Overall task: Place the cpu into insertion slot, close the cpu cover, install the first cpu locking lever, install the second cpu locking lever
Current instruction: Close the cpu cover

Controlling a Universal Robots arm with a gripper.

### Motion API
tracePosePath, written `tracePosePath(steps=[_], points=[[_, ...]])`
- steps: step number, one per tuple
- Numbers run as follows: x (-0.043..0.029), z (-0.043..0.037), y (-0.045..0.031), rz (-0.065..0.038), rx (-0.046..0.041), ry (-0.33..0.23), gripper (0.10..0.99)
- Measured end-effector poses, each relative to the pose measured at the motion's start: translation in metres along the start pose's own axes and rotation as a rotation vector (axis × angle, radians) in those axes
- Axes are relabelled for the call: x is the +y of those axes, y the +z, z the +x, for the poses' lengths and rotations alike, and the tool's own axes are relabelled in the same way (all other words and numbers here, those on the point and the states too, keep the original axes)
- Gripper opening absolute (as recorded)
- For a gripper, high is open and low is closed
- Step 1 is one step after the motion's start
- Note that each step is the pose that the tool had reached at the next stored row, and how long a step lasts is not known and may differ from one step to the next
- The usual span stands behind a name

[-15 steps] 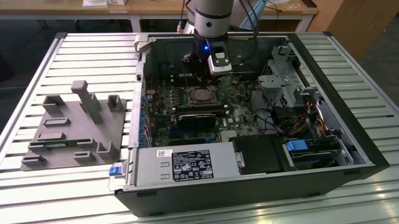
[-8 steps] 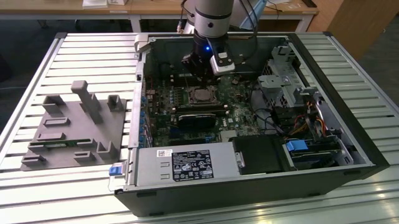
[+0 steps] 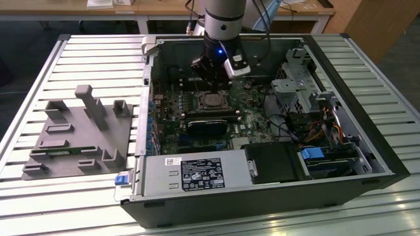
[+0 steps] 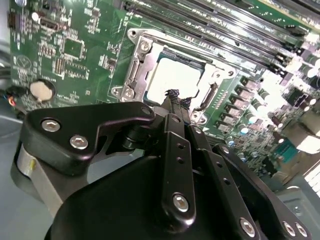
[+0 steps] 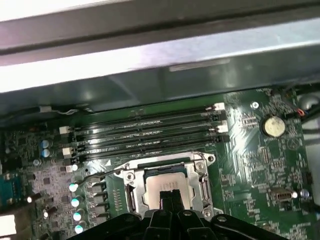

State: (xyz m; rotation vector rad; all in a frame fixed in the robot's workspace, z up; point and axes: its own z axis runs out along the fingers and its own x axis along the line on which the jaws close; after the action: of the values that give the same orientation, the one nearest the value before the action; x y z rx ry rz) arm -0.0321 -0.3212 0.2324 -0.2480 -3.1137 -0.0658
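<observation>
The cpu point(image 4: 172, 77) lies in the insertion slot point(image 3: 213, 102) on the green board, its pale metal top showing in both wrist views point(image 5: 167, 182). The cpu cover point(image 4: 136, 70) lies flat around the chip, which shows through the cover's window. A thin wire lever point(image 5: 100, 173) angles out from one corner of the socket. My gripper point(image 4: 175, 97) hangs just above the chip's near edge, with its black fingers pressed together and nothing between them. In the exterior view the gripper point(image 3: 213, 82) stands inside the open computer case, right over the socket.
Long black memory slots point(image 5: 145, 135) run beside the socket. A black heatsink block point(image 3: 206, 127) sits close on its other side. The case walls point(image 3: 147, 73) enclose the board. A power supply point(image 3: 196, 172) and drive bays point(image 3: 328, 157) fill the near end. A grey fixture point(image 3: 78, 132) lies outside on the slatted table.
</observation>
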Motion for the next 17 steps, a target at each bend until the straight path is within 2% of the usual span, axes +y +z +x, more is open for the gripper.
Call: tracePosePath(steps=[5, 8, 10, 17], points=[[-0.0001, 0.0, 0.0004, 0.0, 0.0007, -0.084, 0.102], [-0.0002, 0.0, 0.0006, 0.0, -0.0055, -0.123, 0.102], [-0.0002, -0.0001, 0.0007, 0.0, -0.0083, -0.126, 0.102], [-0.0003, 0.0001, 0.0007, 0.0, -0.0089, -0.117, 0.102]])
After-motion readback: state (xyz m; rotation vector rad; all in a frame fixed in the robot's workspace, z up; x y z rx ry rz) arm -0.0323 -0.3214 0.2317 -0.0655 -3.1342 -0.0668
